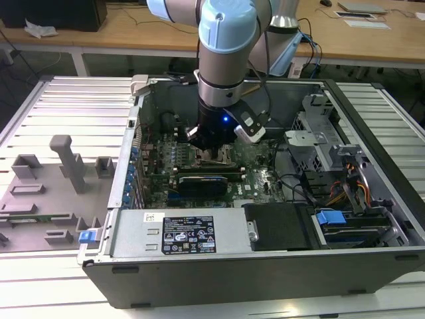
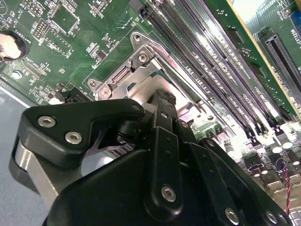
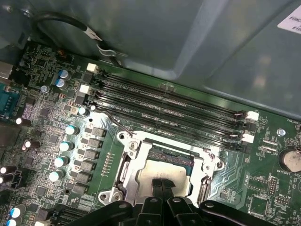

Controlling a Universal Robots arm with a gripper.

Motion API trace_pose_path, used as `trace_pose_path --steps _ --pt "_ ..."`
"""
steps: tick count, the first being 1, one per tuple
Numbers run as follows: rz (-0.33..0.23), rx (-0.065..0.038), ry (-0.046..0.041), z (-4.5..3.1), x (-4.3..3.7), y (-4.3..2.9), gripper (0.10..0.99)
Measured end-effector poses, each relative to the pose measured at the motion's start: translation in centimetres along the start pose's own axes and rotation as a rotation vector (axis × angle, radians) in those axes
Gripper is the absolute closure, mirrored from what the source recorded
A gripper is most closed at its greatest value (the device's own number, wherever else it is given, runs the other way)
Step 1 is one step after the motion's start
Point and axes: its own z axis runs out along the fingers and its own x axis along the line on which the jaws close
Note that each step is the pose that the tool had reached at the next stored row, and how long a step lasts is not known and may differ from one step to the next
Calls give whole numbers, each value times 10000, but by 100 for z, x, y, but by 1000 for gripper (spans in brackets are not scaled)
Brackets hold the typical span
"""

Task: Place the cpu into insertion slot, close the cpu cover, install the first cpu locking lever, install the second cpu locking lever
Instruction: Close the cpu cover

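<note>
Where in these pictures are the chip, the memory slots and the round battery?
chip [image 3: 155, 170], first wrist view, on its silver-grey top.
memory slots [image 3: 174, 106], first wrist view, on the middle of the long black rows.
round battery [image 3: 291, 160], first wrist view, on its metal face.

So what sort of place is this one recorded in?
Likely a robotics lab or workshop: an open grey metal desktop computer case lies on a slatted metal workbench, light wooden desks stand behind, a grey moulded fixture tray beside it.

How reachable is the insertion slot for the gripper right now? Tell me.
Likely yes: the gripper hangs right over the insertion slot, nothing seen blocking it; the memory slots lie alongside.
</note>
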Motion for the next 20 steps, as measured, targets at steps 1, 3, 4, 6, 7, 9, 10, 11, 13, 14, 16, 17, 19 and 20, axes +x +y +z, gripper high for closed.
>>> trace_pose_path --steps 1,3,4,6,7,9,10,11,13,14,16,17,19,20 --pt "0 1 1 0 0 0 980" --pt "1 -2 -3 -4 -1 4 980" --pt "0 -8 -8 -9 -4 8 980" --pt "0 -5 -5 -44 -6 15 980" --pt "0 -4 -3 -75 -7 21 980" --pt "0 -1 -1 -98 -8 24 980" --pt "0 1 0 -104 -9 25 980" --pt "1 10 1 -104 -8 24 980" --pt "7 20 13 -98 -7 20 980" --pt "12 21 20 -88 -6 17 980" --pt "16 19 29 -64 -5 14 980" --pt "18 16 37 -45 -4 11 980" --pt "19 16 42 -31 -3 9 980" --pt "18 17 42 -27 -2 8 980"
